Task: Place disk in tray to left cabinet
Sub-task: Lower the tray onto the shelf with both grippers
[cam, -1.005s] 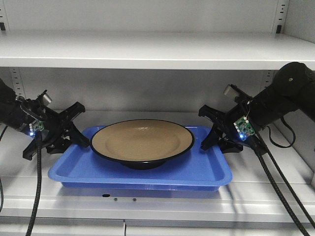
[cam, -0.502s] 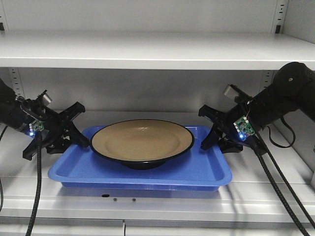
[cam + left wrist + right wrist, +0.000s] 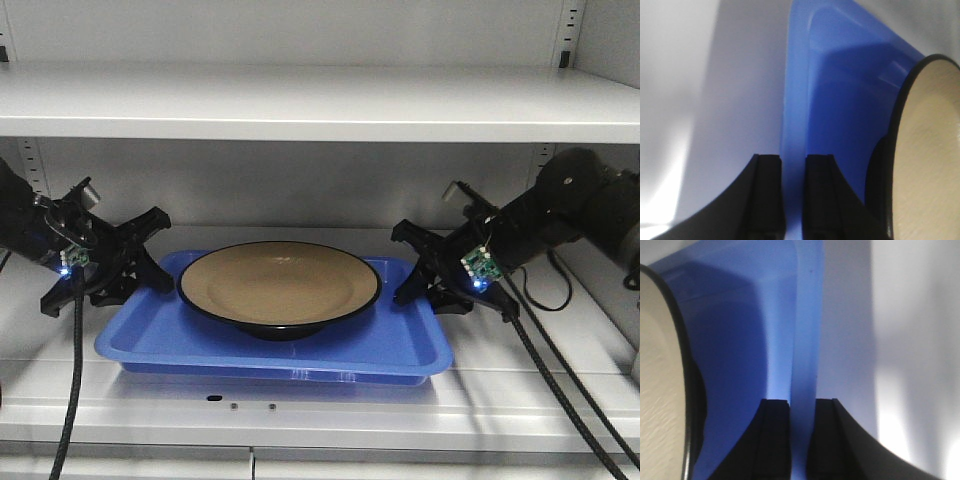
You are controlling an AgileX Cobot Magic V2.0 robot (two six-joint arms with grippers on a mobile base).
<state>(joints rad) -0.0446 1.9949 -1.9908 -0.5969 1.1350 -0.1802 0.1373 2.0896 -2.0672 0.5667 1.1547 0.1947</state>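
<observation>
Setting: I am reaching into the left cabinet (image 3: 320, 100), white shelves above and below, slotted strips of holes at the back corners; the lower shelf is my working surface.

Tray: the blue tray (image 3: 270, 350) is at that lower shelf, long side facing out, its front edge near the shelf lip. I cannot tell whether it rests on the shelf or whether my arms carry any of its weight.

Disk: the disk (image 3: 280, 285) lies in the middle of the tray, tan face up, black rim clear of the tray walls on both ends. It rides inside the tray so I never have to touch the glossy plate itself.

Left gripper: my left gripper (image 3: 792, 192) has its fingers drawn close with the tray's left rim running between them; the wrist view shows the blue lip right in the narrow gap, so I judge it pinched.

Right gripper: my right gripper (image 3: 801, 432) mirrors that on the right rim, the lip sandwiched between near-closed fingers.

Why both ends: holding opposite short rims keeps the tray level, so the disk cannot slide.

Stage: I am still placing the tray in the cabinet; what remains, I judge, is moving it further in, lowering it if it is not yet down, letting go and backing both arms out without dragging the tray.
</observation>
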